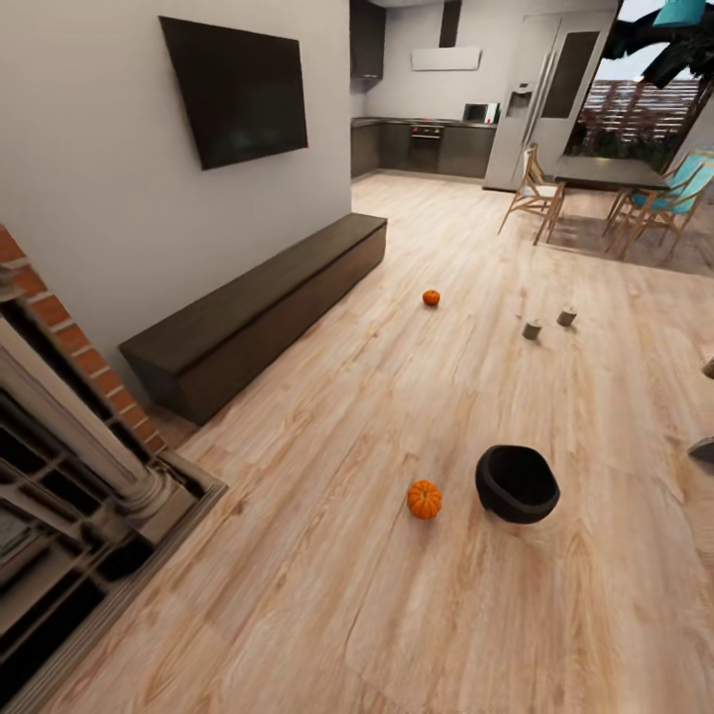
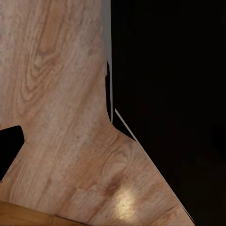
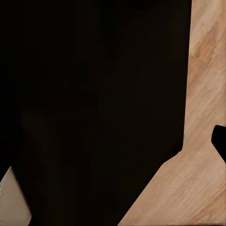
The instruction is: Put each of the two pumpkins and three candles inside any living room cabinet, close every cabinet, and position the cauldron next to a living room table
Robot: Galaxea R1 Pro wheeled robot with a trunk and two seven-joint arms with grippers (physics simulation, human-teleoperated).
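Two orange pumpkins lie on the plank floor: one near me [image 1: 424,499], one farther off [image 1: 430,297]. The black cauldron [image 1: 516,483] sits just right of the near pumpkin. Two short candles [image 1: 532,330] [image 1: 566,317] stand further back on the right. The long dark cabinet [image 1: 258,307] runs along the left wall, all fronts shut. In the wrist views, one dark fingertip [image 2: 9,146] of my left gripper [image 2: 113,146] and one fingertip [image 3: 219,141] of my right gripper [image 3: 113,141] sit at the picture edges over bare floor, holding nothing.
A brick and stone fireplace [image 1: 69,446] fills the near left. A black TV [image 1: 238,89] hangs above the cabinet. A dining table [image 1: 605,171] with wooden chairs [image 1: 535,193] stands at the back right, the kitchen behind it.
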